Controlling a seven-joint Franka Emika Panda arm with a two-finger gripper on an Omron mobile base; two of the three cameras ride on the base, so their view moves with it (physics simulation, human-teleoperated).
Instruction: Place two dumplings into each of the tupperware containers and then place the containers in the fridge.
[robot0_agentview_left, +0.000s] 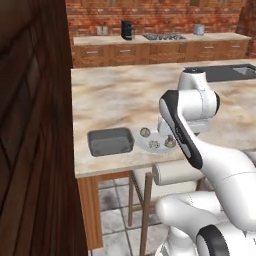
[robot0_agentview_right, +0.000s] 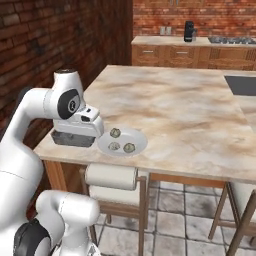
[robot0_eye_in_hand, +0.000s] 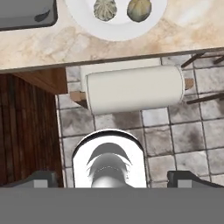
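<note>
Three beige dumplings (robot0_agentview_left: 154, 144) (robot0_agentview_right: 115, 132) lie on a round white plate (robot0_agentview_left: 141, 145) (robot0_agentview_right: 139, 141) near the front edge of the marble island. Left of the plate sits a dark grey tupperware container (robot0_agentview_left: 111, 141) (robot0_agentview_right: 64, 140) with nothing in it; my hand partly covers it in the right base view. In the hand view my gripper (robot0_eye_in_hand: 114, 178) is open, fingertips (robot0_eye_in_hand: 41, 178) far apart, looking down past the island's edge at the floor. The container's corner (robot0_eye_in_hand: 26, 13), the plate (robot0_eye_in_hand: 116, 30) and two dumplings (robot0_eye_in_hand: 105, 8) sit at that view's top. The fridge is out of view.
A white-cushioned wooden stool (robot0_eye_in_hand: 133, 89) (robot0_agentview_right: 110, 177) stands under the island's front edge, below the plate. A tall dark red brick wall rises to the left. A dark sink (robot0_agentview_left: 225, 72) lies at the island's far right. Grey floor tiles (robot0_eye_in_hand: 175, 135) lie below.
</note>
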